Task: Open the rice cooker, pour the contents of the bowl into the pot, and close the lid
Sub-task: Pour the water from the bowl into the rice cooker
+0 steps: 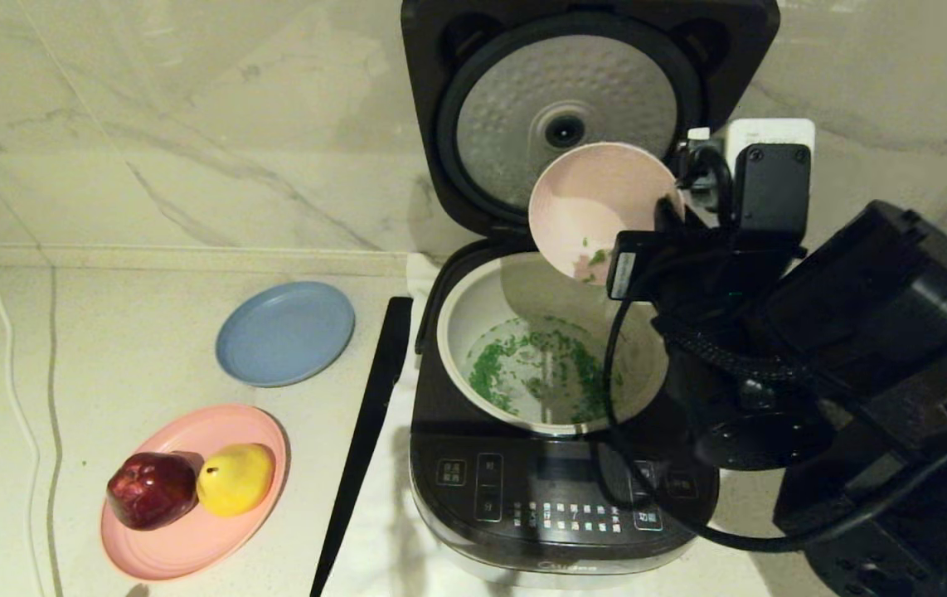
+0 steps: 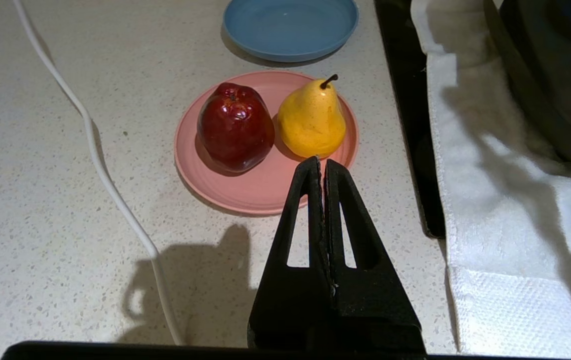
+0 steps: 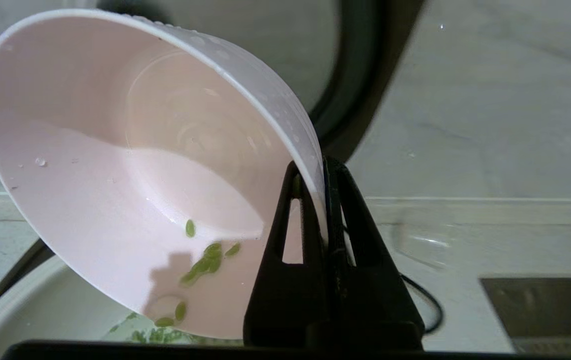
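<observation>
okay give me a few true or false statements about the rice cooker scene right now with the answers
1. The lid stands open. True.
2. The right gripper pinches the bowl by its rim, tilted over the pot. True.
3. The bowl is still full. False: only a few green bits cling inside; most lie in the pot.
4. The left gripper holds the pear. False: it is shut on nothing, near the pink plate.
5. The blue plate carries the fruit. False: the pink plate does.

My right arm (image 1: pixel 871 307): bulky matte black housings, braided black sleeve at wrist, looping black cable, two corner screws on boxy camera block. My matte black triangular grippers (image 2: pixel 322 167) (image 3: pixel 315 170): hollow cutouts. Small white label, text unreadable, perhaps.
</observation>
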